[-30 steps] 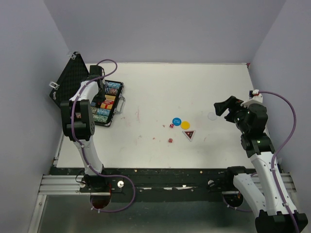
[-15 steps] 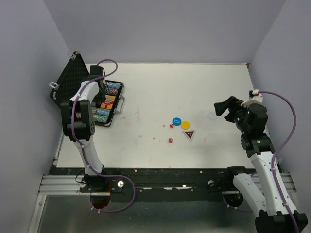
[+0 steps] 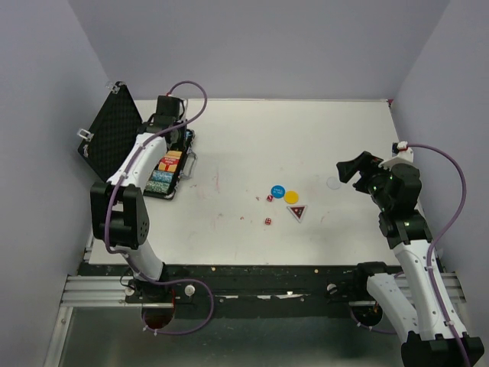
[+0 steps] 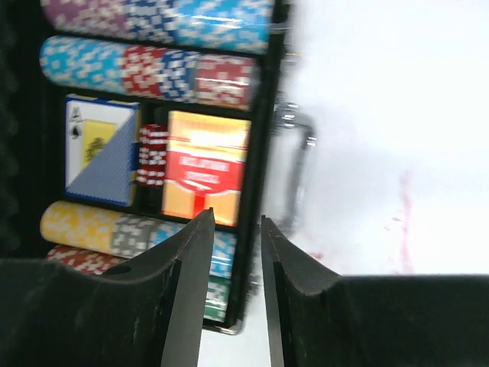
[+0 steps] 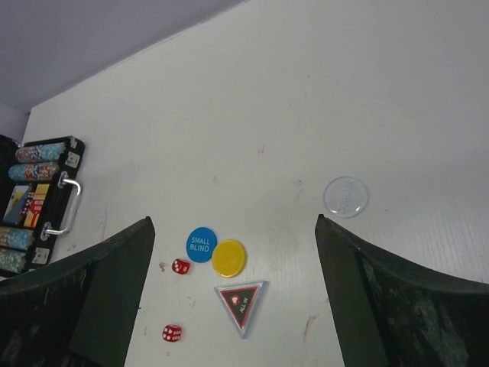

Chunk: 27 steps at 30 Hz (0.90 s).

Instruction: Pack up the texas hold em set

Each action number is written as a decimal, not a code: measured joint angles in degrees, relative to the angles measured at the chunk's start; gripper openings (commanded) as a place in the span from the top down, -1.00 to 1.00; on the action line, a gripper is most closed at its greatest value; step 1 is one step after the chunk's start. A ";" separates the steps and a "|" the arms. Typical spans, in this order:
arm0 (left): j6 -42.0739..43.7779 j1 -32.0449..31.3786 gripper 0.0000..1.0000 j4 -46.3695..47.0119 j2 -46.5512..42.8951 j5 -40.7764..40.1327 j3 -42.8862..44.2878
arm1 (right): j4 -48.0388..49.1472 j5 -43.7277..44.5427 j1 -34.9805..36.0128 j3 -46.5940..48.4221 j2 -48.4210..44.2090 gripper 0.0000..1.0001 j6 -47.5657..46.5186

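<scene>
The black case (image 3: 170, 164) lies open at the far left, its egg-crate foam lid (image 3: 107, 131) standing up. In the left wrist view it holds rows of multicoloured chips (image 4: 145, 65), two card decks and a stack of red dice (image 4: 152, 155). My left gripper (image 3: 176, 136) hovers over the case's right rim (image 4: 262, 153); its jaws stand a narrow gap apart and are empty (image 4: 237, 220). Two red dice (image 5: 181, 266) (image 5: 172, 333), a blue disc (image 5: 200, 244), a yellow disc (image 5: 228, 258), a dark triangular token (image 5: 241, 298) and a clear white disc (image 5: 345, 196) lie mid-table. My right gripper (image 5: 233, 222) is wide open to the right of them, empty.
The case's metal handle (image 4: 298, 153) sticks out towards the table middle. In the top view the discs (image 3: 284, 194), token (image 3: 296, 212) and dice (image 3: 268, 222) sit between the arms, and the clear disc (image 3: 334, 183) lies beside my right gripper (image 3: 348, 170). Walls close the table on three sides.
My left arm has swung away from the case's middle towards its far end and lifted. The right arm and the loose pieces have not moved.
</scene>
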 measured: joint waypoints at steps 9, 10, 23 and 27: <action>-7.61 -13.42 0.16 0.07 -5.33 3.45 -4.46 | 0.00 0.00 0.00 0.00 -0.48 -0.87 0.00; -9.07 -14.97 0.16 0.11 -5.62 3.63 -5.25 | 0.00 -0.02 0.00 0.00 -0.50 -0.87 0.00; -24.15 -37.42 0.17 3.10 -4.13 4.81 -12.87 | -0.02 -0.02 0.00 0.00 -1.01 -0.87 0.00; -27.93 -42.82 0.17 4.92 -0.68 5.55 -13.35 | -0.02 -0.02 0.00 0.00 -1.16 -0.87 0.00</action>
